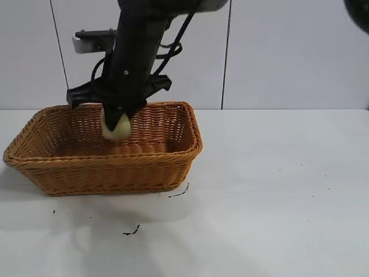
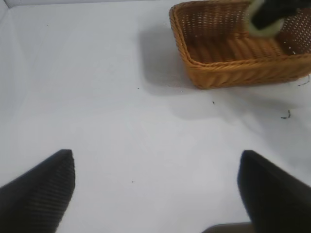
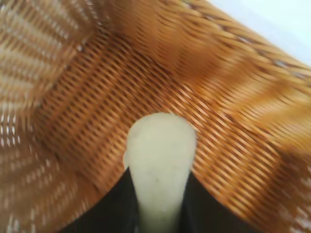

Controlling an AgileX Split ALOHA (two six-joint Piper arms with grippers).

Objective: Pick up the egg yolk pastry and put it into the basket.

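The basket [image 1: 173, 167] sits right under the right gripper [image 1: 117, 124]. I see nothing lying on its floor. The right gripper pinches the pastry [image 1: 116, 127] and holds it inside the rim, above the woven floor. It should go lower, then let go softly so the pastry does not bounce. The left gripper [image 2: 155, 187] hangs spread and holds nothing, well away.

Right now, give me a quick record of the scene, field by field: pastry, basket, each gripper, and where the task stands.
pastry: egg yolk pastry clamped in the right gripper, above the basket floor
basket: wicker basket on the white table, nothing seen lying in it
right gripper: inside the basket opening, shut on the pastry
left gripper: left gripper open over bare table, away from the basket
task stage: pastry not yet released
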